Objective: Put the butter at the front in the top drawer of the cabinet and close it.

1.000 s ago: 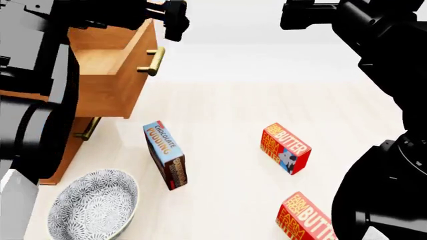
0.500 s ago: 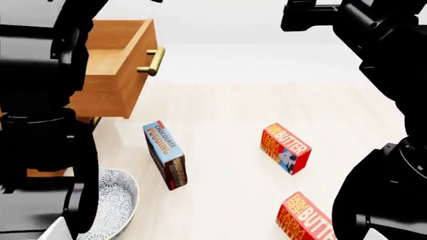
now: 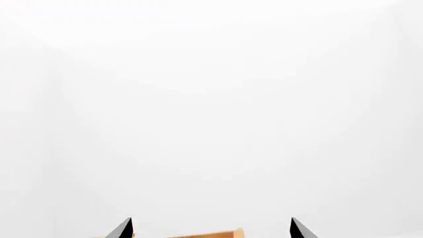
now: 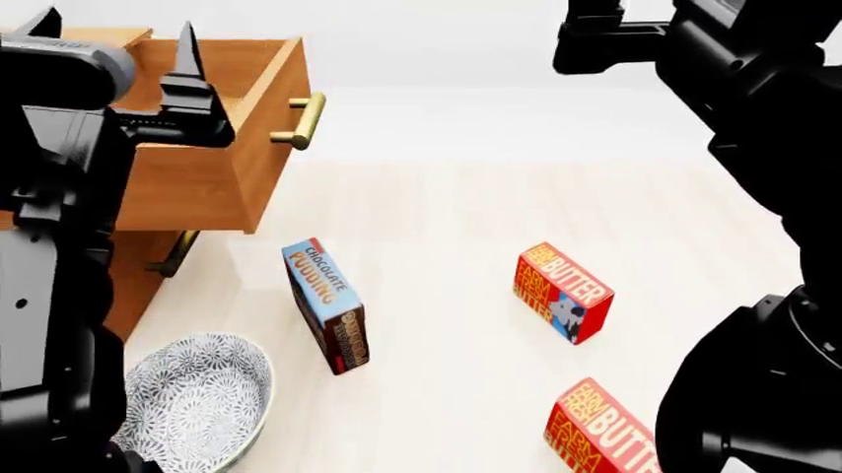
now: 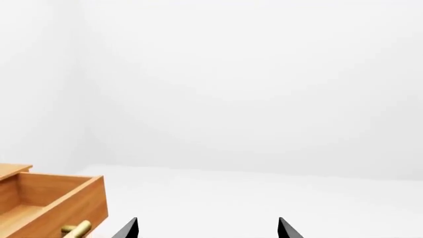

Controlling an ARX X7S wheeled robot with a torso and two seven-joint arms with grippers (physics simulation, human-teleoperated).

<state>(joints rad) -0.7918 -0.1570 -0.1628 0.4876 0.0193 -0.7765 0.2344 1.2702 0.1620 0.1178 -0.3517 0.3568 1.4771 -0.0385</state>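
Two red butter boxes lie on the pale floor: one nearest me at the lower edge, the other farther back. The wooden cabinet stands at left. Its top drawer is pulled out, brass handle facing right, and also shows in the right wrist view. My left gripper is open and empty, fingers pointing up in front of the drawer; its wrist view shows only wall and a sliver of wood. My right gripper is open and empty, high at the top right, far from both boxes.
A blue chocolate pudding box stands on edge between the cabinet and the butter boxes. A patterned grey bowl sits at the lower left by the cabinet's foot. A lower drawer's handle shows under the open drawer. My right arm fills the right side.
My left arm has swung back from the drawer's handle to the left. Its gripper now points up in front of the open drawer. The right arm and the boxes have not moved.
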